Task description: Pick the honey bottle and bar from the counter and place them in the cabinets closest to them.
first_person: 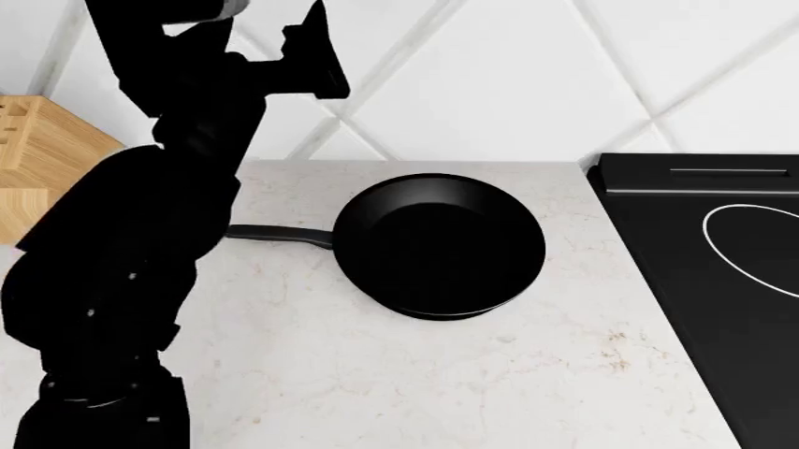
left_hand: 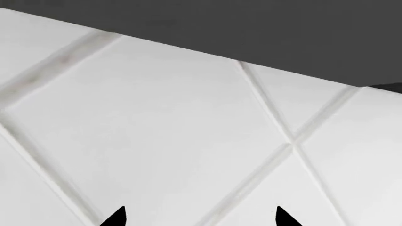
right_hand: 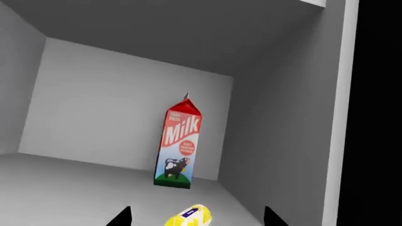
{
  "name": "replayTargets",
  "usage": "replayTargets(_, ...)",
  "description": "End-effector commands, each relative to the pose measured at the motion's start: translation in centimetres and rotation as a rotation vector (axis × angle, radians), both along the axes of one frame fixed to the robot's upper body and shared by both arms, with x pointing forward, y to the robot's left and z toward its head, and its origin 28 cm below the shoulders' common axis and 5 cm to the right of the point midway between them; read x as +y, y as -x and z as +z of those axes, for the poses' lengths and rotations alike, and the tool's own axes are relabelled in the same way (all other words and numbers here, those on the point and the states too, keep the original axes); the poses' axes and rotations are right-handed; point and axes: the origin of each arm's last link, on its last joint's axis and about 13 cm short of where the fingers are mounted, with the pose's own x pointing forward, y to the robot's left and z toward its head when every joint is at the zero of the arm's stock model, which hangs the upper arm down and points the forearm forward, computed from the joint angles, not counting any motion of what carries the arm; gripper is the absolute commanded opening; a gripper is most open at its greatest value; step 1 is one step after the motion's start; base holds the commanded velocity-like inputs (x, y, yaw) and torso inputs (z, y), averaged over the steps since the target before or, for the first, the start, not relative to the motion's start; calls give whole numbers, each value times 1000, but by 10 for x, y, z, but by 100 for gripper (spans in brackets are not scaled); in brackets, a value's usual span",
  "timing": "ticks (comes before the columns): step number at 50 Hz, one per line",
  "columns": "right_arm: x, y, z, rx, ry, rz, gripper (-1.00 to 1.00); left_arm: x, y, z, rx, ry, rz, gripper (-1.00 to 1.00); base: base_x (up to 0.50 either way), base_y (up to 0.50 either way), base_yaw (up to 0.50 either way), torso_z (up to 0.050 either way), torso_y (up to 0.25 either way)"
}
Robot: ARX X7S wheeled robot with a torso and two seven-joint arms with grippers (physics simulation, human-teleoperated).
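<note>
We judge the bar step to be near its end: in the right wrist view the bar lies on the grey cabinet floor, between the two tips of the right claw, which stand well apart with gaps on either side of the yellow wrapper. So the right claw looks spread and let go, though we cannot tell whether the bar rests fully flat. A milk carton stands upright further in, near the back wall, well apart from the bar. The next move calls, in our view, for drawing the right arm straight back out without nudging the bar or the cabinet's side wall.

The left claw points at the white diamond-tiled wall; its tips stand apart and nothing shows between them. From the head view the left arm is raised high. The honey bottle is in none of the views, so we cannot say where it is.

Below, the pale speckled surface carries a black frying pan with its handle toward the left arm, a black stovetop beside it, and a wooden knife block at the far left.
</note>
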Motion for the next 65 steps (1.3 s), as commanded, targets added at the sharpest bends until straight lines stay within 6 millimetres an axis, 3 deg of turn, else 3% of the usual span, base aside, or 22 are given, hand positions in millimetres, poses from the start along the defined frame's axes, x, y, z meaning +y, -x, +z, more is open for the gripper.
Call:
replayTargets(1,-2,11,-19,10,33,49,100,3,31,2,-55,14,12,100,0,0,0,0,0)
replayTargets(9,-1,16,-31,22,56,80,100,5,56,-7,-97,18,16,100,0,0,0,0,0)
replayTargets(23,-14,27,-51,16,55,73,100,5,81,-20,-124,8,-17,100,0,0,0,0,0)
replayTargets(46,-33,59,-82,-46,38,128,100,15,137,0,-296,52,-9,100,0,0,0,0,0)
replayTargets(65,-50,89,-102,-152,19,152,100,20,142,5,-338,62,52,100,0,0,0,0,0)
